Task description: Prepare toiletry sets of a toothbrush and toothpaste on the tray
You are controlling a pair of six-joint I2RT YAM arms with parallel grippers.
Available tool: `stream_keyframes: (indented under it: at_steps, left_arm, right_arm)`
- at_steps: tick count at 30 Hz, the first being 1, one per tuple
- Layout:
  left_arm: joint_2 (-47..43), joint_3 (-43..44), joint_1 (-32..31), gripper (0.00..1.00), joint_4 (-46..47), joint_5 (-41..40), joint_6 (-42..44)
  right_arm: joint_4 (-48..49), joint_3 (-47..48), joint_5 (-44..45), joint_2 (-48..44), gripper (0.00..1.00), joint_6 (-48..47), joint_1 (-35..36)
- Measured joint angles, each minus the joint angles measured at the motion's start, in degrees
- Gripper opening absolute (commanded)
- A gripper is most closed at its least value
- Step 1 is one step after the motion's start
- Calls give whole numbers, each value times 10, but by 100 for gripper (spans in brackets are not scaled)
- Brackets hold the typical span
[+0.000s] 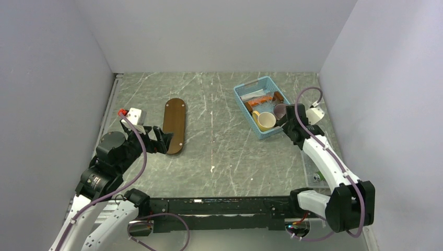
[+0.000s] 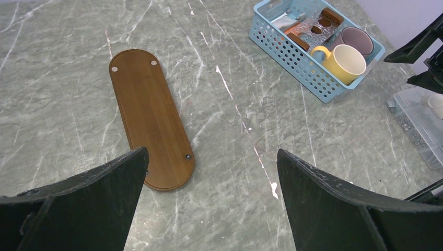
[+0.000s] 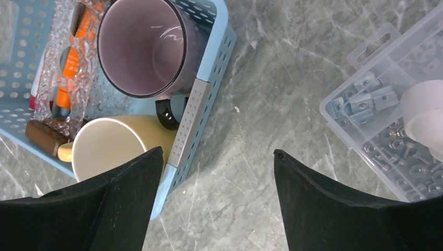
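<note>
The tray [image 1: 174, 125] is lying flat and bare on the marbled table [image 1: 219, 151], left of centre, with its long axis running away from the arms. The left wrist view [image 2: 151, 120] is showing 4 small round studs near its ends, which the overhead camera is also showing. The left gripper [image 1: 162, 140] is hanging by the tray's near end; its own camera [image 2: 210, 157] is showing the jaws spread wide with nothing between them.

Well apart, to the right, the light-blue basket [image 1: 246, 112] is sitting at an angle. I cannot pick out the toothbrush in any view. The right wrist camera is looking straight into the basket [image 3: 222, 47], where a purple mug [image 3: 141, 47] and a yellow mug [image 3: 109, 146] are lying, and an orange tube [image 3: 65, 94] is showing under a clear bubbled piece [image 3: 62, 52]. The right gripper [image 3: 217, 152] is hovering just beside the basket's rim, jaws apart and empty. All the views are showing the clear plastic box [image 3: 376, 104] of small parts to the basket's right.
</note>
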Motion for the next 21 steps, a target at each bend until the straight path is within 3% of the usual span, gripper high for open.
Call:
stream_keyframes:
  at_steps: [21]
  left_arm:
    - [17, 0, 0, 99, 0, 0, 0]
  right_arm:
    - [71, -4, -45, 90, 64, 26, -44]
